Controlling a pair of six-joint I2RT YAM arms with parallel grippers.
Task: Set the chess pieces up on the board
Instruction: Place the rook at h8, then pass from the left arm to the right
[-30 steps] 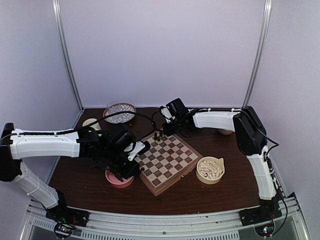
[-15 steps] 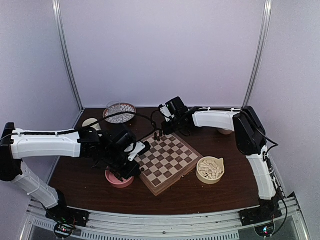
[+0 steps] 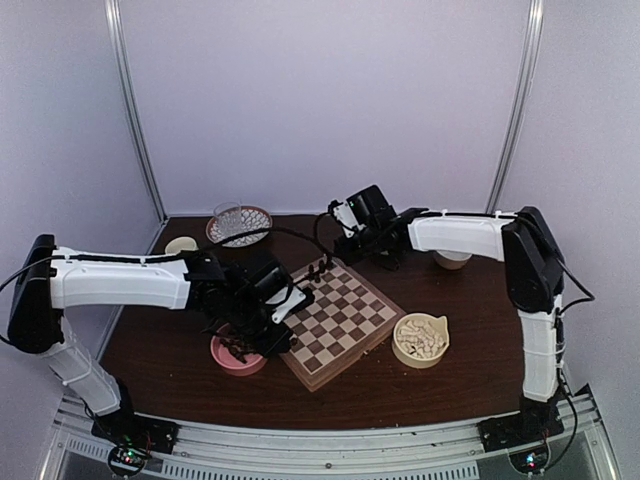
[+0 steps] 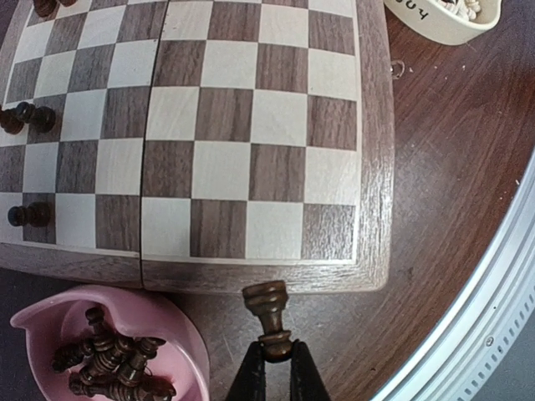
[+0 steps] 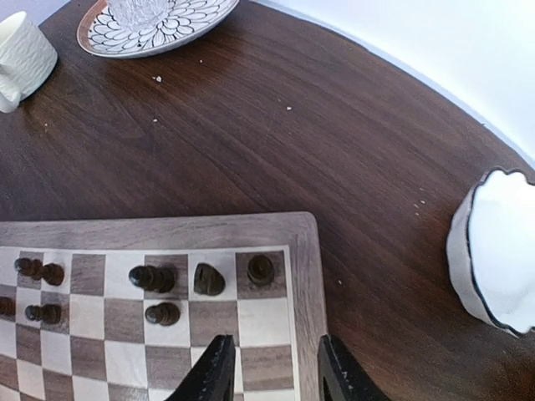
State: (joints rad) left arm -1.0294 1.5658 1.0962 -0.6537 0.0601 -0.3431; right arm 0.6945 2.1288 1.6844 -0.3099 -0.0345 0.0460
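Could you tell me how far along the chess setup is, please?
Early. Done: a few dark pieces stand at one board corner. In hand: the left gripper holds another piece; the right gripper is open, empty. Left: the pink bowl's dark pieces and the cream bowl's white set.

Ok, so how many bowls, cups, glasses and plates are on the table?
Bowls: 3 (pink bowl, cream bowl, white bowl)
Cups: 1 (white cup)
Glasses: 1 (glass)
Plates: 1 (patterned plate)
Total: 6
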